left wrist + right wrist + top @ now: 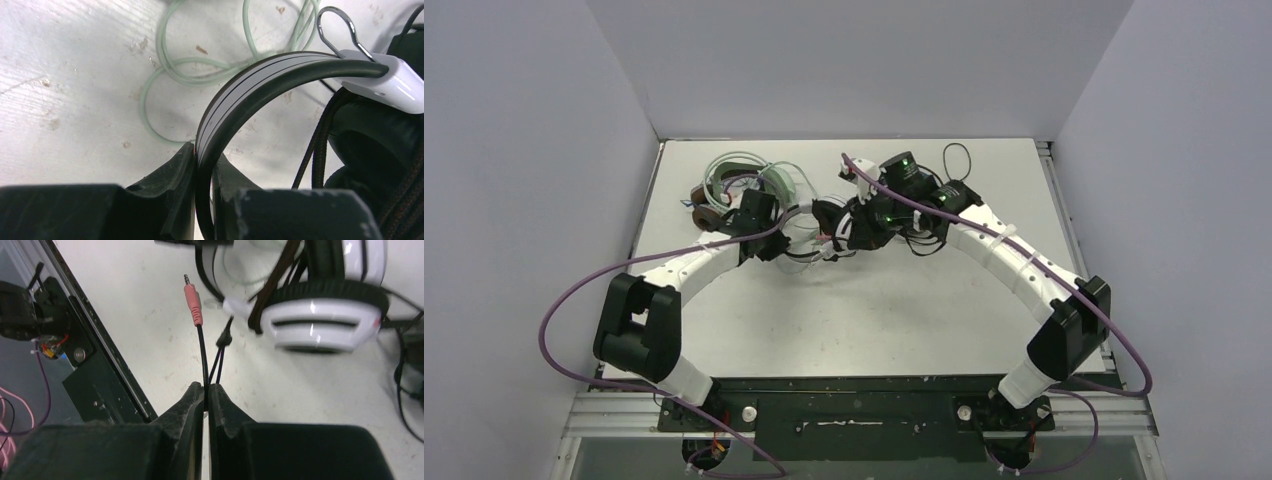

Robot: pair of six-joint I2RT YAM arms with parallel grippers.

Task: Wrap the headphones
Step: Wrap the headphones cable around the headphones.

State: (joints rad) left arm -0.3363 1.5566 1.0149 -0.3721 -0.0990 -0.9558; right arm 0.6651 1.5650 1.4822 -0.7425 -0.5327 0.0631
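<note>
right gripper pinches pink-plugged cord; left gripper clamps striped headband.

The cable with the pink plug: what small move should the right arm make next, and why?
Probably carry the cable around the headband for a loop: the right end effector pinches it below the pink plug, and the left end effector clamps the headband.
</note>
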